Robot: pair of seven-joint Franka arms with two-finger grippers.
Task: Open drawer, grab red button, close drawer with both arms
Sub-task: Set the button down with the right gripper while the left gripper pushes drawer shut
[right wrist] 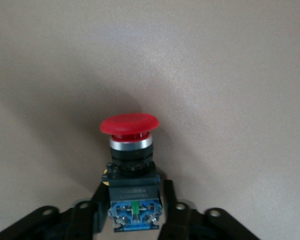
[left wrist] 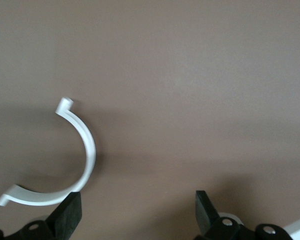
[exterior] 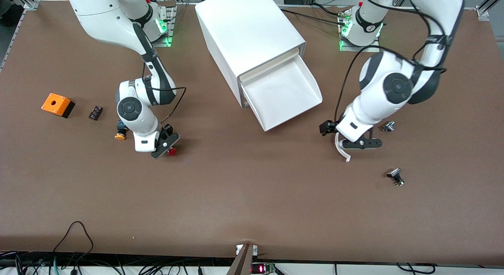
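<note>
The right end effector (right wrist: 132,210) is opening around the button's blocky dark body, low over the worktop (exterior: 244,196), toward the right arm's end from the open drawer (exterior: 281,93). The button looks light, rigid, its red cap slippery. The left end effector (left wrist: 137,215) hangs spread near the drawer.

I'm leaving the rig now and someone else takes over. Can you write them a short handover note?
Right hand: opening around the button, low at the table toward the right arm's end.
Left hand: open, holding nothing, over a white curved clip toward the left arm's end.
Drawer: pulled out of the cabinet, empty as far as shown.
Done: drawer opened, button grasped.
Left: place the button if it belongs in the drawer, then close the drawer.
</note>
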